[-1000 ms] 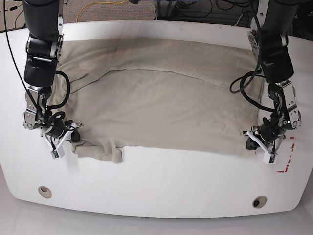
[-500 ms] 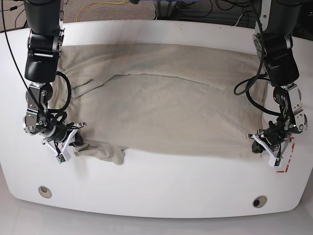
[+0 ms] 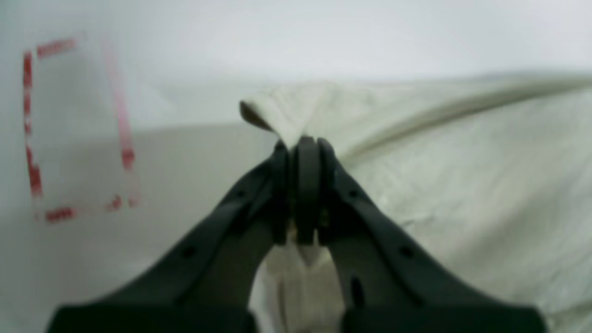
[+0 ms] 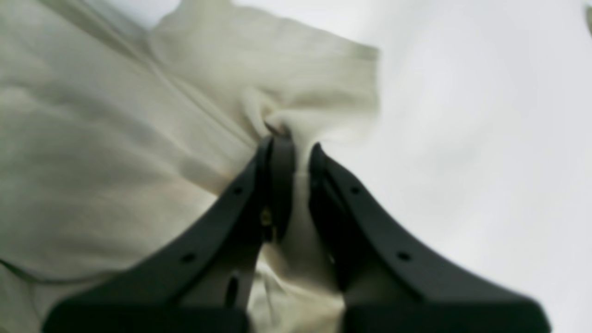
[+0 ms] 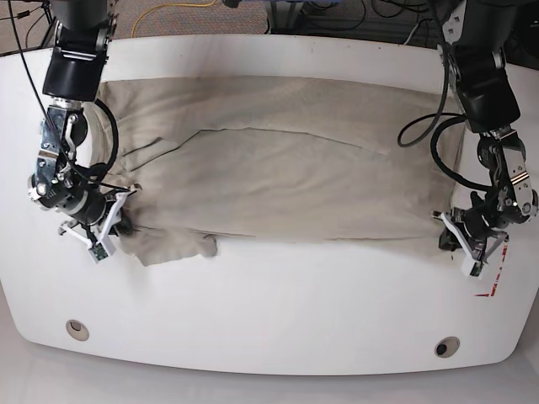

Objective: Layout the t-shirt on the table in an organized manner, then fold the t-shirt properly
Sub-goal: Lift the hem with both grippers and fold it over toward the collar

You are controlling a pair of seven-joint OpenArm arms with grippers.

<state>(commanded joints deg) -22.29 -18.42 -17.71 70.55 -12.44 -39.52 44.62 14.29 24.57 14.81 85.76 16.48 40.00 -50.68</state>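
The beige-grey t-shirt (image 5: 278, 168) lies spread wide across the white table (image 5: 278, 311), its near edge pulled fairly straight. At the shirt's right near corner my left gripper (image 5: 448, 236) is shut on a pinch of cloth; in the left wrist view the black fingers (image 3: 303, 152) clamp a raised fold of the t-shirt (image 3: 439, 185). At the left near corner my right gripper (image 5: 125, 225) is shut on the t-shirt (image 4: 138, 138), and the cloth bunches between its tips (image 4: 289, 143). A crumpled sleeve (image 5: 173, 246) lies just right of it.
A red-outlined rectangle mark (image 5: 497, 273) sits beside my left gripper, also seen as the red mark (image 3: 76, 129) in the left wrist view. Two grey grommet holes (image 5: 77, 328) (image 5: 445, 347) lie near the table's front edge. Cables lie beyond the far edge.
Both grippers have moved outward, holding their corners. The shirt's near edge has drawn straighter and wider, and the left sleeve has shifted with the right gripper.
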